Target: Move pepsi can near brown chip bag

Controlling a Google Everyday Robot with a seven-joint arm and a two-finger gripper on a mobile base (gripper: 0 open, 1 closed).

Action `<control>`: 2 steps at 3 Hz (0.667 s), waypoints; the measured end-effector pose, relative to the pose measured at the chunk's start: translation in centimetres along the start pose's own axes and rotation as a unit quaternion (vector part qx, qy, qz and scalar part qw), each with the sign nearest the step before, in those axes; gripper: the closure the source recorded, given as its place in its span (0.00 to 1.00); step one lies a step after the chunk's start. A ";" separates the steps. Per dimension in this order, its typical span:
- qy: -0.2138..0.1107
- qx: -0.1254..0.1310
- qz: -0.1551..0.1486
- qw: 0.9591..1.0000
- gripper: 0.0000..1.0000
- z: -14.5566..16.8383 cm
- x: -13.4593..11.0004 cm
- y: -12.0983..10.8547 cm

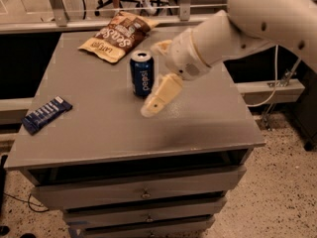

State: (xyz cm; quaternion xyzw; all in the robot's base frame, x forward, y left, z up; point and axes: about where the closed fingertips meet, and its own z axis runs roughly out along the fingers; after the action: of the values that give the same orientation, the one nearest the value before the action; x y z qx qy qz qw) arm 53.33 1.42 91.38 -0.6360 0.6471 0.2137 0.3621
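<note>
The pepsi can [141, 74] stands upright near the middle of the grey table [99, 133], dark blue with a silver top. The brown chip bag [118, 35] lies flat behind it at the table's far edge, a short gap away. My gripper [152, 78] has come in from the right on a white arm and hovers just right of the can, a little above the table. It is open. One cream finger [159, 96] points down-left in front of the can's right side and the other [160, 46] sits behind it. It holds nothing.
A flat dark blue wrapped bar [46, 114] lies near the table's left edge. Drawers [143, 195] are below the tabletop. A metal railing [54, 4] runs behind the table. A white cable [272, 83] hangs at the right.
</note>
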 end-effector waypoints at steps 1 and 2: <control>-0.068 0.012 0.014 0.998 0.00 4.0 -1.0 -4.2; -0.095 0.036 0.028 0.994 0.00 5.5 0.2 -7.8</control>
State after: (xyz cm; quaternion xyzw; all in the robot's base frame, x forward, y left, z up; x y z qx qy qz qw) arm 62.01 4.50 89.10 -0.5812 0.6345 0.2593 0.4386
